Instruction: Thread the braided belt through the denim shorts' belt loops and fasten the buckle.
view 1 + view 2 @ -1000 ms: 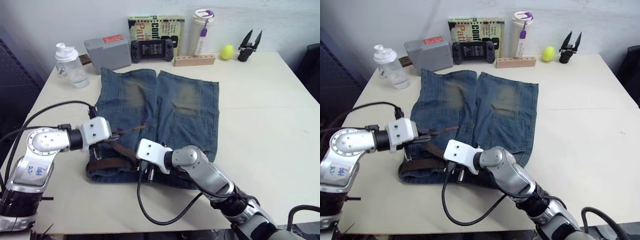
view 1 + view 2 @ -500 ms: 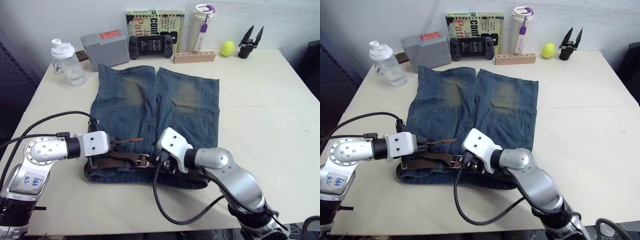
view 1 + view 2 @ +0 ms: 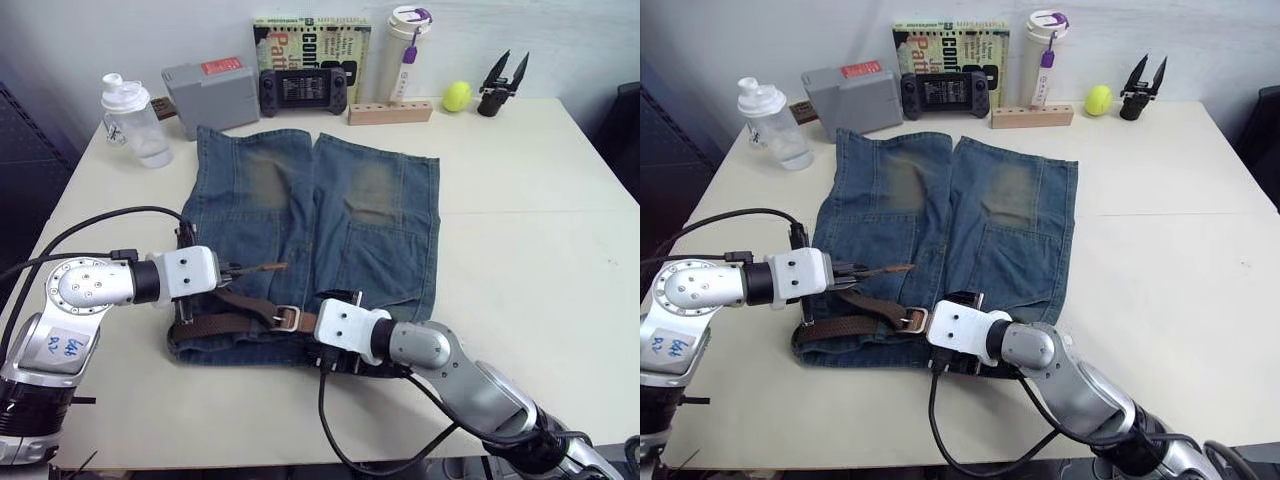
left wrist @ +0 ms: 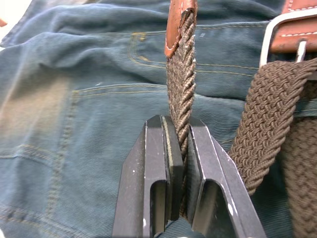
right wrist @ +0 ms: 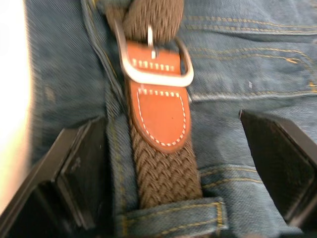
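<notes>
The denim shorts [image 3: 330,220] lie flat on the table with the waistband toward me. Along that waistband runs the braided belt [image 3: 215,325]. Its buckle [image 3: 287,318] lies on the waistband with the woven strap passing through it. My left gripper [image 4: 181,148] is shut on the braided belt a little behind its tan tip [image 3: 270,267], which it holds above the left leg. My right gripper [image 5: 173,148] is open, one finger on each side of the buckle's [image 5: 156,64] brown leather end, touching nothing. A belt loop [image 5: 168,214] crosses the belt near its fingers.
Along the far edge stand a clear bottle [image 3: 128,120], a grey box [image 3: 212,85], a game console [image 3: 303,90], a book [image 3: 310,40], a white tumbler [image 3: 405,50], a wooden block [image 3: 390,113], a yellow ball [image 3: 456,96] and a black tool [image 3: 500,85]. Bare table [image 3: 540,250] lies right.
My right gripper has opened, let go at the buckle and drawn back toward the table's near edge. The buckle now lies flat on the waistband. The left gripper keeps its hold near the tip.
</notes>
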Robot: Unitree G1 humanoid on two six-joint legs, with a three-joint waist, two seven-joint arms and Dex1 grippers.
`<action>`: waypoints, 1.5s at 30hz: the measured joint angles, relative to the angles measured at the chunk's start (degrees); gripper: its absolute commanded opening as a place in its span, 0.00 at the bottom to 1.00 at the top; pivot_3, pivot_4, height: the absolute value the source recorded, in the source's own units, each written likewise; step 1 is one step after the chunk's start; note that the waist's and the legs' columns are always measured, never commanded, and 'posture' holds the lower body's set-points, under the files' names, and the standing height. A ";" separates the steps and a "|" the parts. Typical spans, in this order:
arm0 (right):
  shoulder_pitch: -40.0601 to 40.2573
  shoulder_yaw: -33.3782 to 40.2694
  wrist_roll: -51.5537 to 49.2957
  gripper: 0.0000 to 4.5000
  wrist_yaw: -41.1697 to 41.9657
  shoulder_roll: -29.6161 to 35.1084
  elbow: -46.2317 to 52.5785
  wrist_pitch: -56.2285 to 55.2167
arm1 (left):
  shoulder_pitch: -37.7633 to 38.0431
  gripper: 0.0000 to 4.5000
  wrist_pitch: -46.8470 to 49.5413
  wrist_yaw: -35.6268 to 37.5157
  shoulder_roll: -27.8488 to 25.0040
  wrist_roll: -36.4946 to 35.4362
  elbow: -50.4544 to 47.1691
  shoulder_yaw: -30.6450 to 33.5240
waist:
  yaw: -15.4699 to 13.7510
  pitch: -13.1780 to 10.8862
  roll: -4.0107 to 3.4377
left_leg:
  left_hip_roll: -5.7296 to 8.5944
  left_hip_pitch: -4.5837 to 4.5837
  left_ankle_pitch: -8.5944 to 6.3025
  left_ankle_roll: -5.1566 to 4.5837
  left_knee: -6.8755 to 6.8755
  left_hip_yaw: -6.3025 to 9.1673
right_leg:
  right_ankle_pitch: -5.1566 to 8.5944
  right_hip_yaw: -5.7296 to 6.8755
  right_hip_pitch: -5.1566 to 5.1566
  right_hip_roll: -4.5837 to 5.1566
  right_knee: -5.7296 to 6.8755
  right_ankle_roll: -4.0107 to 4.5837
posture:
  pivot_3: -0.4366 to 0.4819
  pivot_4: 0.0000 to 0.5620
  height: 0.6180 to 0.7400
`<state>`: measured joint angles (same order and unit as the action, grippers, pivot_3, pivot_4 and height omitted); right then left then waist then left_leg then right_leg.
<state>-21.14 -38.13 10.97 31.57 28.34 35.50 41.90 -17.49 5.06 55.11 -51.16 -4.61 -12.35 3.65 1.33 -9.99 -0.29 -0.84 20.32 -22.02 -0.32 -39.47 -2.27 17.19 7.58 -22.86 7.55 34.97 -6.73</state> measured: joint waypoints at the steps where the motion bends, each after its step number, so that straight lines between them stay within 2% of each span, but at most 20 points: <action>1: 0.35 -0.07 0.98 0.98 -0.99 -0.45 -0.19 -0.51 | -0.49 0.00 0.23 0.00 0.00 -0.18 0.02 0.00 | -0.02 0.00 0.00 | 0.00 0.00 0.00 0.00 -0.02 -0.01 | 0.00 -0.01 0.01 0.00 0.00 0.00 | 0.48 0.27 0.92; 9: 1.90 -1.37 9.99 0.98 -6.62 -3.16 -1.09 -2.84 | -2.18 0.00 0.65 0.52 0.00 -0.27 1.59 -0.27 | 0.00 0.00 0.00 | -0.01 0.01 0.00 0.00 -0.06 0.00 | 0.00 -0.01 0.01 -0.01 0.01 0.00 | 0.48 0.27 0.92; 13: 2.46 -2.04 11.47 0.73 -6.15 -3.98 -1.75 -3.12 | -2.15 0.00 0.64 0.83 0.00 -0.25 1.63 -0.34 | 0.02 0.00 0.01 | -0.01 0.02 0.00 0.00 -0.06 0.00 | 0.00 -0.01 0.01 -0.02 0.01 0.00 | 0.48 0.27 0.92; 14: 2.52 -2.10 11.56 0.60 -5.64 -4.03 -2.05 -3.25 | -2.14 0.00 0.62 0.86 0.00 -0.24 1.65 -0.35 | 0.02 0.00 0.01 | -0.01 0.02 0.00 0.00 -0.08 -0.01 | 0.00 -0.01 0.01 -0.02 0.02 0.00 | 0.48 0.27 0.92; 16: 2.51 -2.10 11.73 0.44 -4.80 -4.09 -2.43 -4.07 | -2.08 0.00 0.57 0.92 0.00 -0.22 1.66 -0.35 | -0.02 0.00 0.01 | -0.01 0.02 0.00 0.00 -0.10 0.00 | 0.00 -0.01 0.01 -0.02 0.04 0.00 | 0.48 0.27 0.92; 20: 1.78 -2.03 12.93 0.03 -4.14 -4.19 -3.79 -5.93 | -1.48 0.00 0.57 1.27 -0.19 -0.19 1.62 -0.34 | 0.02 0.00 0.01 | -0.01 0.02 0.00 0.00 -0.11 -0.01 | 0.00 -0.01 0.01 -0.02 0.05 0.00 | 0.48 0.27 0.92; 30: -1.12 -1.75 16.31 0.01 -3.96 -5.16 -7.11 -10.08 | 1.45 0.00 0.79 4.68 -2.93 -0.09 1.05 -0.94 | 0.04 0.00 0.01 | -0.02 0.02 0.00 0.00 -0.12 0.01 | 0.00 -0.01 0.01 -0.03 0.07 0.00 | 0.48 0.27 0.92; 45: -2.40 -0.52 18.85 0.01 -3.34 -7.23 -9.94 -13.78 | -1.16 0.00 -0.54 5.86 -3.24 0.73 1.87 -3.32 | 0.11 0.00 0.01 | -0.01 0.02 0.00 0.00 -0.16 -0.02 | 0.00 -0.01 0.01 -0.04 0.12 0.00 | 0.48 0.27 0.92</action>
<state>-23.54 -38.66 29.83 28.24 21.11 25.56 28.12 -18.65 4.52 60.97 -54.40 -3.87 -10.48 0.33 1.45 -9.99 -0.28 -0.86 20.35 -22.03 -0.32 -39.63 -2.29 17.19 7.57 -22.85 7.52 35.08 -6.73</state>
